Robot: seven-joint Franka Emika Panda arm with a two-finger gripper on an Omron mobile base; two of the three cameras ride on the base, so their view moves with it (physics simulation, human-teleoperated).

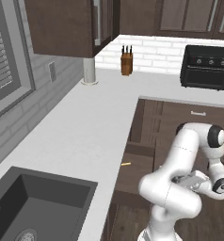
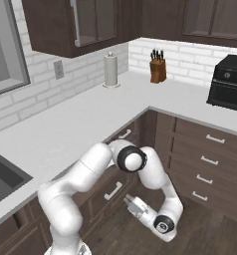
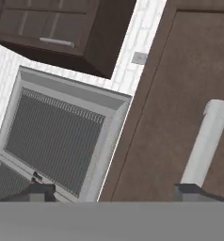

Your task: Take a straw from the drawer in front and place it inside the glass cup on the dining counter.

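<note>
The drawer (image 1: 138,165) under the white worktop stands pulled out, and a short yellow end of the straw (image 1: 126,164) shows inside it by the worktop's edge. My gripper (image 2: 128,201) hangs low in front of the drawer front (image 2: 98,198), just right of its silver bar handle (image 2: 113,191). In the hand view the gripper (image 3: 116,190) is open, its fingertips (image 3: 38,190) wide apart. The handle (image 3: 206,141) lies just above the right tip, with nothing between the jaws. The glass cup and the dining counter are out of view.
The white L-shaped worktop (image 1: 85,127) carries a dark sink (image 1: 34,207), a paper towel roll (image 2: 110,69), a knife block (image 2: 158,67) and a black toaster oven (image 1: 205,67). More drawers (image 2: 207,159) line the right run. Wooden floor (image 2: 210,234) lies below.
</note>
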